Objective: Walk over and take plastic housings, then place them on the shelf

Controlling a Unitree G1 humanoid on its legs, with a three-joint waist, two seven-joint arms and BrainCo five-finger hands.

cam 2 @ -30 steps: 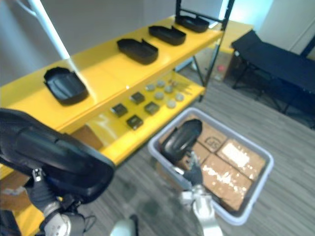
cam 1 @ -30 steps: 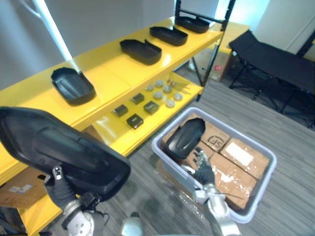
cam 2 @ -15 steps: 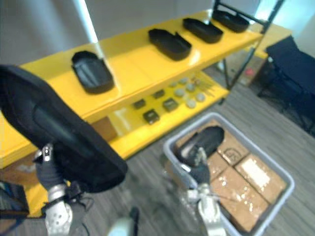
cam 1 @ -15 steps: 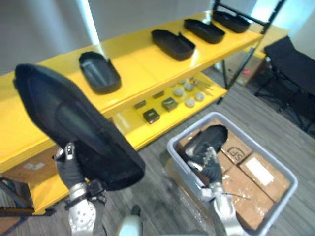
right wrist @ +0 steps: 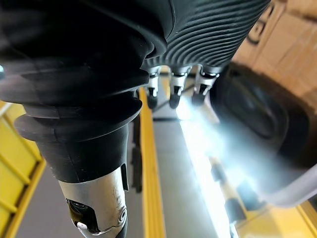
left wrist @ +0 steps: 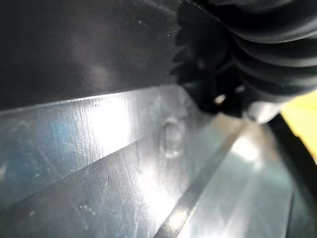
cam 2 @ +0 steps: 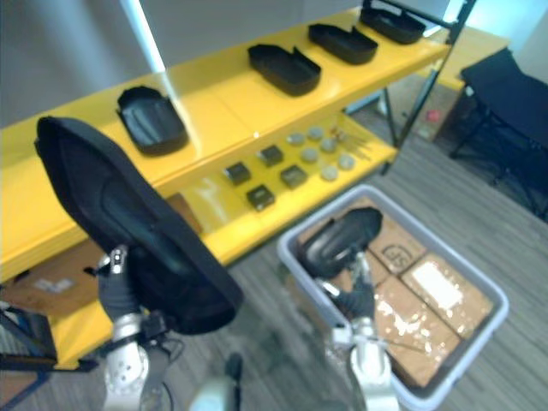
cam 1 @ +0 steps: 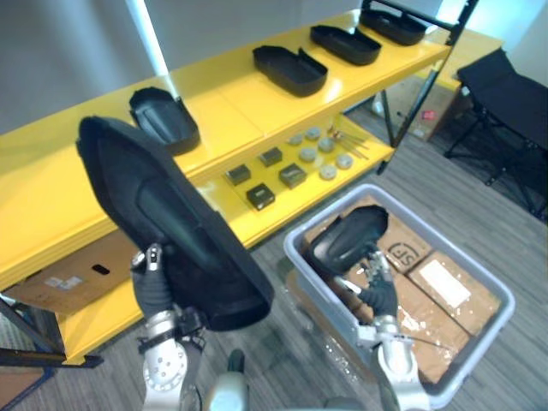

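Plastic housing [cam 1: 171, 223], large and black, stood tilted in the air in the left eye view. The left hand [cam 1: 154, 289] was clamped on its lower edge, thumb laid on its face, before the yellow shelf [cam 1: 231, 107]. In the right eye view a second housing [cam 2: 342, 242] lay in the grey bin [cam 2: 433, 245] on cardboard boxes [cam 2: 437, 291], the right hand [cam 2: 358, 300] just beside it. A row of other housings [cam 2: 287, 68] sat on the shelf's top level. The left wrist view showed the held housing's glossy surface close against the hand's cover. In the right wrist view the right hand's fingers [right wrist: 173, 99] hung loose and uncurled, apart from the second housing.
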